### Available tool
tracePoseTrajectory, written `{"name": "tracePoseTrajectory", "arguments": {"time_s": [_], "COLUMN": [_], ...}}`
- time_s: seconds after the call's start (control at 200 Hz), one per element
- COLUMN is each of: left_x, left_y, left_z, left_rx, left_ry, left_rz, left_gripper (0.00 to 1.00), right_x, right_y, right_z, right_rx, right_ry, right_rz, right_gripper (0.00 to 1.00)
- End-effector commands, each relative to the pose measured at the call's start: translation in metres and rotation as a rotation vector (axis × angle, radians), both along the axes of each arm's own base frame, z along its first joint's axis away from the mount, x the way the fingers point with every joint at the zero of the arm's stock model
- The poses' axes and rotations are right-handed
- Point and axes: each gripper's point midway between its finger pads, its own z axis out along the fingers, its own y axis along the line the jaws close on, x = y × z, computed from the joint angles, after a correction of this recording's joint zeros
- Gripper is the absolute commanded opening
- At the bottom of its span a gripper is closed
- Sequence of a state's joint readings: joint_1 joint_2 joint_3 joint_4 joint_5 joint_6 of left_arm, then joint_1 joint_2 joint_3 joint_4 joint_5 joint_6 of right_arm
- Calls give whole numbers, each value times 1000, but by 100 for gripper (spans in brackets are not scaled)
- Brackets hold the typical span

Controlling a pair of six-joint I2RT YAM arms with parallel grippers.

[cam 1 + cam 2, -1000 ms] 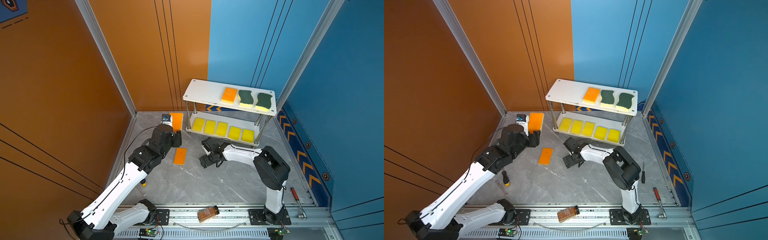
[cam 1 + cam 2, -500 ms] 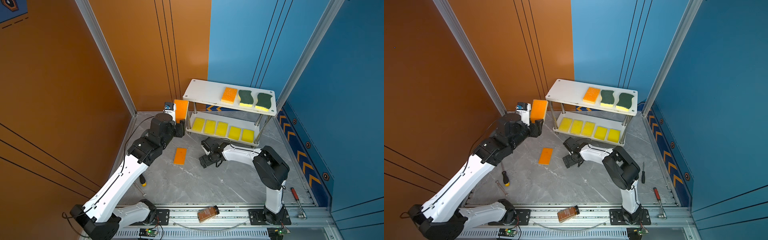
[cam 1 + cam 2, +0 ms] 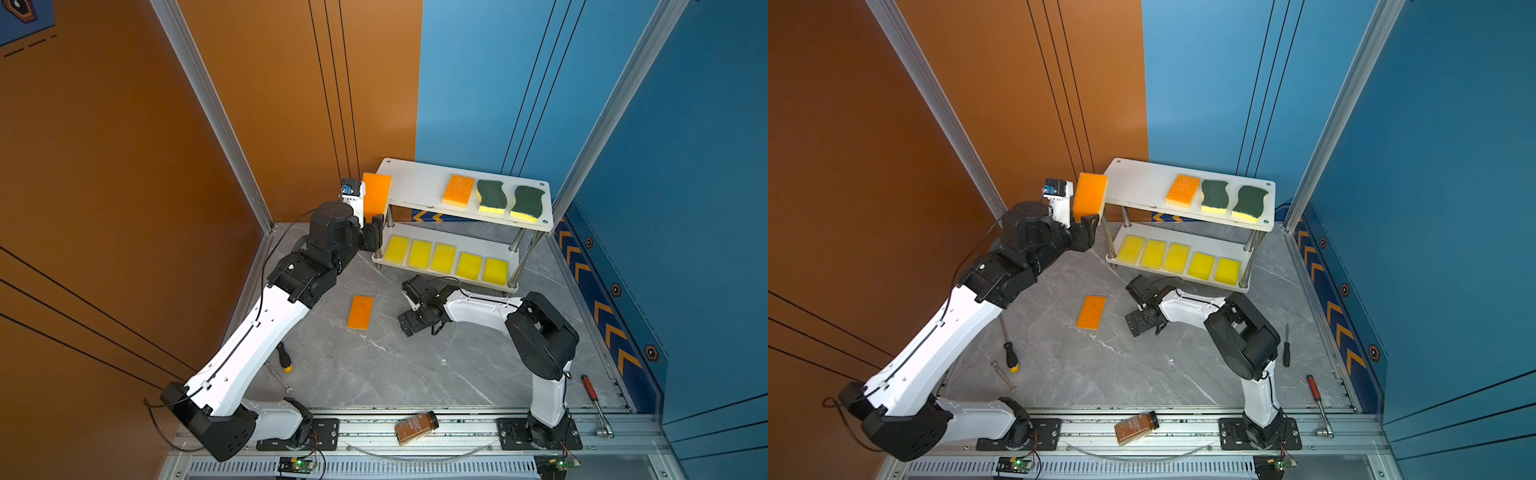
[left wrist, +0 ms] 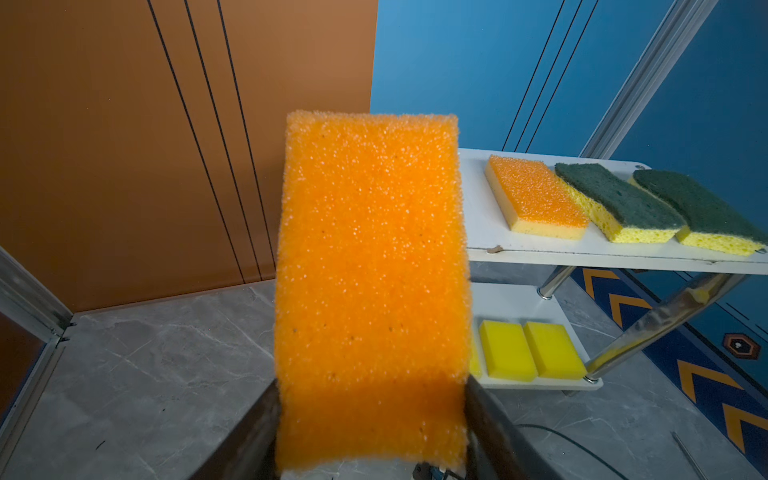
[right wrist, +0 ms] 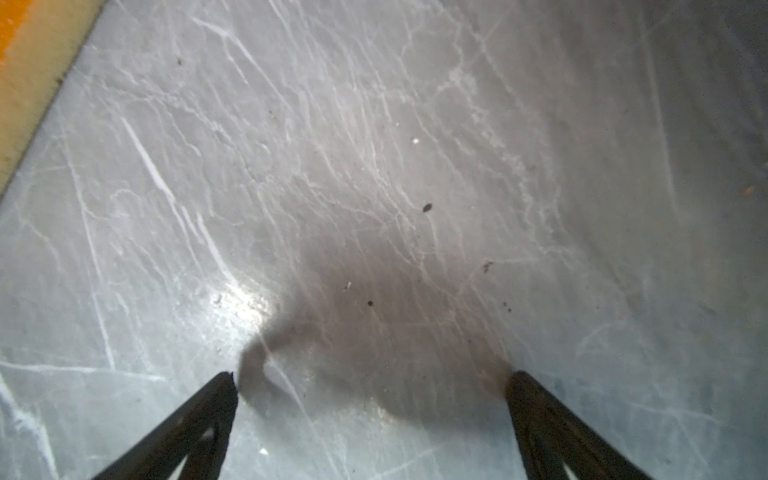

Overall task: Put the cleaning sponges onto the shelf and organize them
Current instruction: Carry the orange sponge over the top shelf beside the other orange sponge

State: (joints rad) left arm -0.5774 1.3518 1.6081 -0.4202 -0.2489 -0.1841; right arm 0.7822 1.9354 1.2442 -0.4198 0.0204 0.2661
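My left gripper (image 3: pixel 371 220) is shut on an orange-topped sponge (image 3: pixel 376 197) and holds it upright, just off the left end of the shelf's top board (image 3: pixel 415 183). In the left wrist view this sponge (image 4: pixel 370 270) fills the middle, with both fingers pressed on its lower sides. On the top board lie another orange-topped sponge (image 3: pixel 458 190) and two green-topped sponges (image 3: pixel 491 196). Several yellow sponges (image 3: pixel 444 257) line the lower board. A third orange-topped sponge (image 3: pixel 360 311) lies flat on the floor. My right gripper (image 3: pixel 409 313) is open, empty and low over the floor to that sponge's right.
A brown bottle (image 3: pixel 417 427) lies on the front rail. A yellow-tipped screwdriver (image 3: pixel 284 357) and a wrench (image 3: pixel 276 376) lie by the left arm. A red-handled ratchet (image 3: pixel 596 405) and a black screwdriver (image 3: pixel 1286 351) lie at the right. Walls close in behind the shelf.
My left gripper has lifted the orange-topped sponge up and back, to the level of the shelf's top board. The right arm has not moved.
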Motion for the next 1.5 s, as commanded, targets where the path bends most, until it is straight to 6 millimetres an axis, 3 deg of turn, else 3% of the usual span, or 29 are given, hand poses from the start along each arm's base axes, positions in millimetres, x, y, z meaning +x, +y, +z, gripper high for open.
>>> {"name": "tracePoseTrajectory", "arguments": {"time_s": [0.0,0.315,0.891,1.222,1.492], "left_x": [12,56,107,127,129], "left_y": [-17,-57,-102,-119,-122], "left_z": [21,30,13,-13,-17], "left_rx": [-5,15,31,25,29], "left_ry": [-76,-112,-59,7,19], "left_rz": [-36,-98,-162,-164,-142], "left_gripper": [63,62,63,62,62], "right_x": [-28,-32,-37,-39,-40], "right_y": [-17,-17,-14,-17,-17], "right_z": [-34,-38,-43,-44,-44], "right_rx": [-72,-77,-85,-92,-90], "right_ry": [116,121,127,124,124], "right_rz": [4,4,15,13,12], "right_gripper": [100,100,100,100,100]}}
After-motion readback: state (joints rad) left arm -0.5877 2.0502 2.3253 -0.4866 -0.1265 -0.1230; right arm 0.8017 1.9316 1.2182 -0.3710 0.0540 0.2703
